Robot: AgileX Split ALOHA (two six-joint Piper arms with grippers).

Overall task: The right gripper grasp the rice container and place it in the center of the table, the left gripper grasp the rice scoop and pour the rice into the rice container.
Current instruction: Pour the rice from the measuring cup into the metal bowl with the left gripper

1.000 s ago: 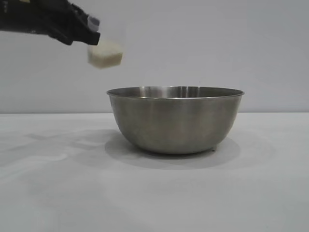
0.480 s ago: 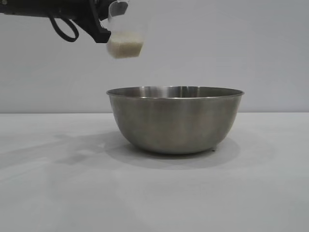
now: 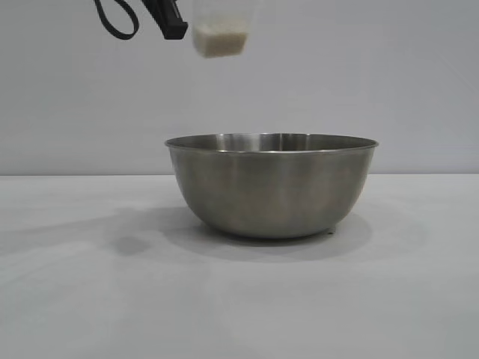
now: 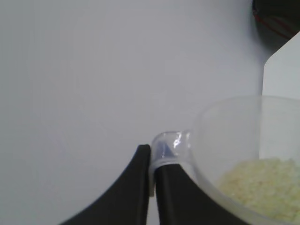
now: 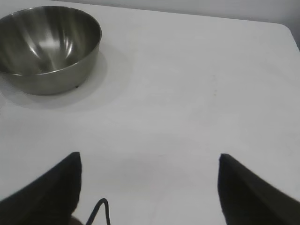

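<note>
Steel bowl (image 3: 271,185) set mid-tabletop (image 3: 239,299), empty. Left tool (image 4: 152,180) clenched on handle of cup (image 3: 219,30) of rice (image 3: 219,41), high above bowl's left rim. Right tool (image 5: 147,187) released, parked well apart. Advised: centre over bowl, lower, then tip slowly.

Left hand (image 4: 152,187) clamped high up; right hand (image 5: 147,187) spread wide, low.

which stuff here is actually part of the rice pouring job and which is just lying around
Part of the job:
- rice scoop, held by the left pincer above the bowl
- rice inside the scoop
- rice container, no rice in it
- table
- right pincer, open, away from the bowl

Lying about:
- nothing visible
</note>
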